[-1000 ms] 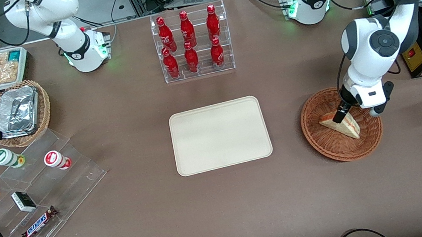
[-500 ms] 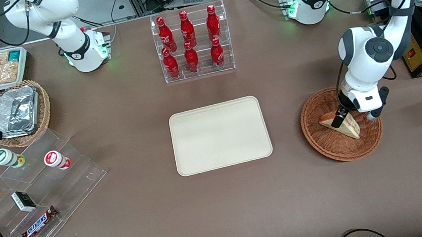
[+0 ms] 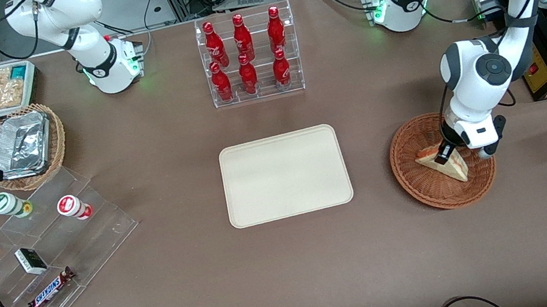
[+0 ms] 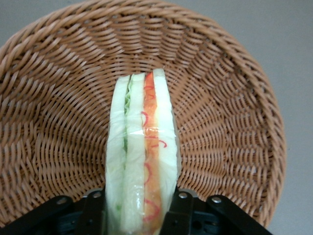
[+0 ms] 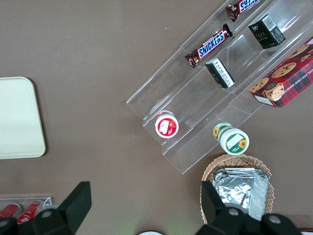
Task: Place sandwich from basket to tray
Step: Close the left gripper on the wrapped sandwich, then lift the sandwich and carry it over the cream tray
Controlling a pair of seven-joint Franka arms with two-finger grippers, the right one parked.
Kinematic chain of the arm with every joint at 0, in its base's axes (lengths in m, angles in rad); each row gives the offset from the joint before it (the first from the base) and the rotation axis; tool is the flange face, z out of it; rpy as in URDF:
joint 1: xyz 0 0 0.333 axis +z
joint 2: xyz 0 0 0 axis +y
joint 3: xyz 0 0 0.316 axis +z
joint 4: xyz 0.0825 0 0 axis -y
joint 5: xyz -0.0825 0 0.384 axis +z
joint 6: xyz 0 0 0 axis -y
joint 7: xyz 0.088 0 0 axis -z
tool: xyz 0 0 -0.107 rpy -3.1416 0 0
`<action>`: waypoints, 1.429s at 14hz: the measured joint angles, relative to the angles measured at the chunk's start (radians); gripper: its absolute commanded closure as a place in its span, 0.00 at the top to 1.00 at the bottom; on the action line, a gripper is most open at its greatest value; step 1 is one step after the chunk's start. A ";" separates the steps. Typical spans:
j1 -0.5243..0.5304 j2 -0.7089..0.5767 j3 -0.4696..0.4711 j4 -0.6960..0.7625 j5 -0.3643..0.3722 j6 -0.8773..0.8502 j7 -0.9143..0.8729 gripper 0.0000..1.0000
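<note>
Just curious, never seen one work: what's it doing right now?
Gripper down in the wicker basket, fingers either side of the sandwich. Sandwich not lifted yet. Tray bare, path looks clear.

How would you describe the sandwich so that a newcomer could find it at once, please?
Look toward the working arm's end of the table for the reddish-brown basket beside the cream tray. The gripper straddles the sandwich in it: a pale, clear-wrapped wedge with orange-red and green filling, the basket's only item.

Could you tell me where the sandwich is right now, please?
The sandwich lies in the basket, toward the working arm's end of the table, with the gripper straddling it.
</note>
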 measured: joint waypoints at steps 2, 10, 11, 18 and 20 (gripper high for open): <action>0.000 -0.019 0.000 0.019 0.006 -0.035 0.002 0.00; -0.193 -0.125 -0.039 0.430 0.063 -0.753 0.004 0.00; -0.252 -0.118 -0.043 0.455 0.063 -0.767 0.002 0.00; -0.590 0.096 -0.050 0.603 0.064 -0.740 -0.015 0.00; -0.628 0.202 -0.049 0.679 0.064 -0.689 -0.014 0.00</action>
